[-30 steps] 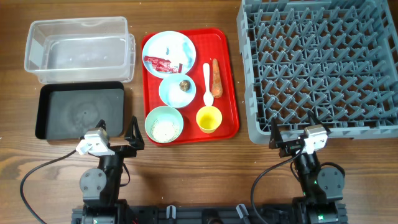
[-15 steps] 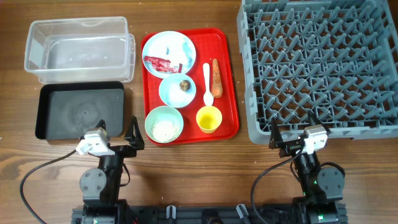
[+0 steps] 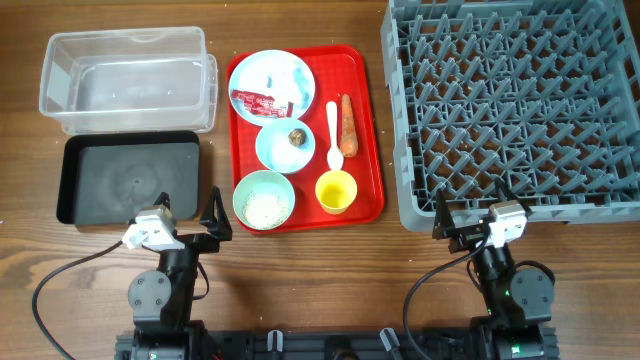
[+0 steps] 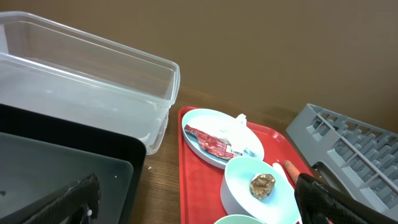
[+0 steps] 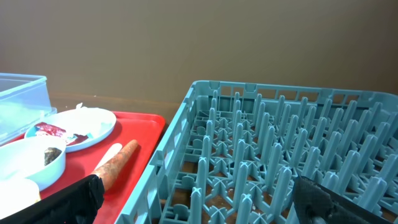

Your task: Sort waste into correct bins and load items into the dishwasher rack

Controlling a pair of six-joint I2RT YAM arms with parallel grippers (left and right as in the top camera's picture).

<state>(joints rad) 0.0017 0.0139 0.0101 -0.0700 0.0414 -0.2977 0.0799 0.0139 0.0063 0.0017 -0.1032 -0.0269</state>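
On the red flat tray (image 3: 370, 130) a pale blue plate (image 3: 271, 72) holds a red wrapper (image 3: 256, 101) and a white tissue (image 4: 239, 127). One bowl (image 3: 278, 150) holds a brown lump (image 3: 297, 137). The mint bowl (image 3: 264, 200) holds white grains. A white spoon (image 3: 333, 135), a carrot (image 3: 347, 125) and a yellow cup (image 3: 337, 192) lie beside them. The clear tub (image 3: 125, 80) and black tray (image 3: 130, 178) are at the left, the grey rack (image 3: 515, 110) at the right. My left gripper (image 3: 188, 213) and right gripper (image 3: 468, 215) are open and empty near the front edge.
The red tray sits between the bins and the rack. Cables run along the front by both arm bases. Bare wood lies in front of the tray, between the two arms.
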